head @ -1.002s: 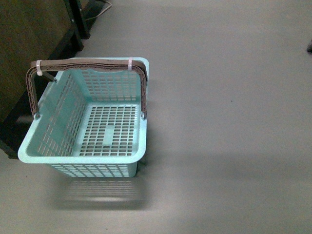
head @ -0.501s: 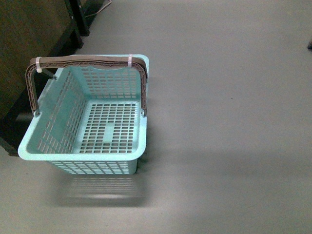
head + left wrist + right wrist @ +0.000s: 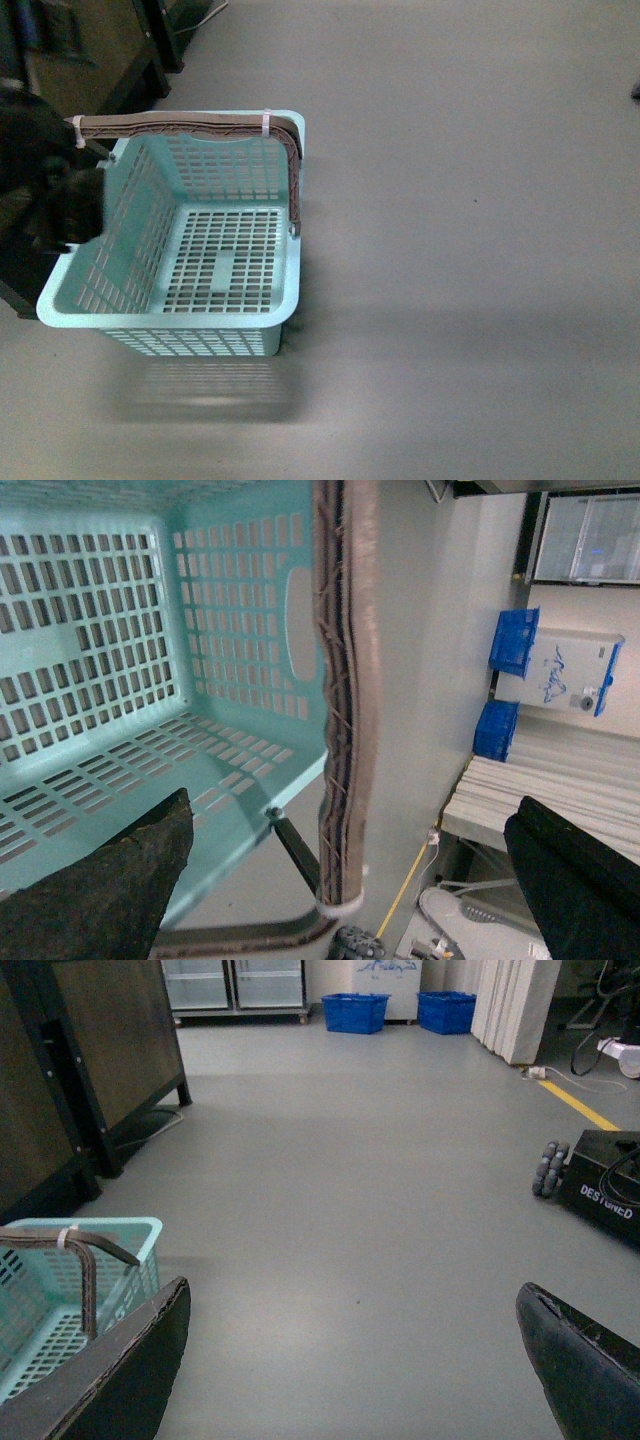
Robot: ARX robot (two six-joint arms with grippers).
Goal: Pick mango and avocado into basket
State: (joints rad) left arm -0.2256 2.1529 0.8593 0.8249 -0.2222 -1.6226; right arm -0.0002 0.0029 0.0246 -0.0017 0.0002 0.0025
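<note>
The light teal basket (image 3: 292,270) stands empty on the grey floor at the left of the front view, its brown-grey handles (image 3: 180,124) raised and bound by white zip ties. The mango and the avocado are out of view. My left gripper (image 3: 60,200) is a dark blurred shape over the basket's left side. In the left wrist view the left gripper (image 3: 350,810) is wide open and empty, with the basket wall (image 3: 240,610) and handles (image 3: 345,680) just beyond it. My right gripper (image 3: 352,1295) is wide open and empty above bare floor, to the right of the basket (image 3: 130,1232).
A dark wooden cabinet on black legs (image 3: 100,60) stands behind the basket at the left. In the right wrist view, blue crates (image 3: 355,1012) stand by the far wall and a black wheeled base (image 3: 600,1185) is at the right. Grey floor lies right of the basket.
My left arm has come into the front view at the left edge, over the basket's left side. The basket has not moved.
</note>
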